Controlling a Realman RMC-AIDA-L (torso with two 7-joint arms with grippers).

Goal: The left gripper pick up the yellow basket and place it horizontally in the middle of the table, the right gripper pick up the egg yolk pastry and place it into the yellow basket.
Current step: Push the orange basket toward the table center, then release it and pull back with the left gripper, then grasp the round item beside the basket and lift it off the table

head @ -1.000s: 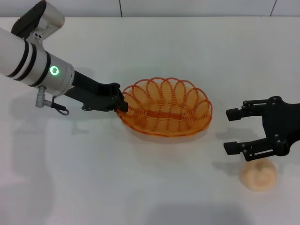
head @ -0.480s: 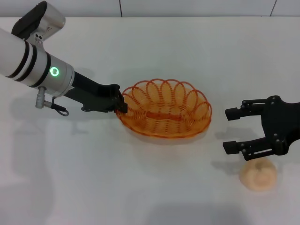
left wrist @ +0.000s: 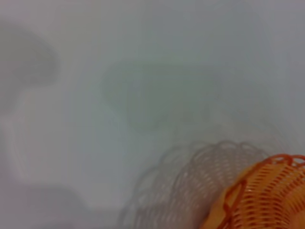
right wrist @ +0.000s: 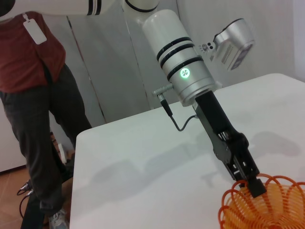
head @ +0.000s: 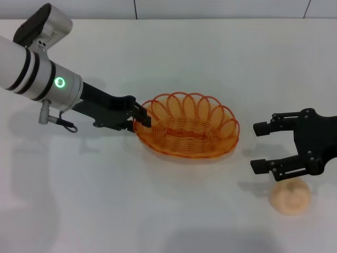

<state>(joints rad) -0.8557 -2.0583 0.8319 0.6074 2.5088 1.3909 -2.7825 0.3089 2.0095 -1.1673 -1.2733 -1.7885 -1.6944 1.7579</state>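
The yellow basket [head: 187, 126] lies lengthwise near the middle of the white table [head: 174, 211]. My left gripper [head: 141, 120] is opening around its left rim, with the white-and-silver arm reaching in from the far left. The basket's rim also shows in the left wrist view [left wrist: 267, 195] and the right wrist view [right wrist: 267, 205], where the left gripper [right wrist: 252, 183] straddles its edge. My right gripper [head: 259, 147] is open and empty, to the right of the basket. The egg yolk pastry [head: 289, 197] lies on the table just in front of it, apart from its fingers.
A person in a red shirt [right wrist: 33, 71] stands beyond the table's far side in the right wrist view. The table's back edge meets a tiled wall [head: 210, 8]. Bare table lies in front of the basket.
The left gripper and the basket have shifted slightly right and toward the table's front. The right gripper and the pastry have not moved.
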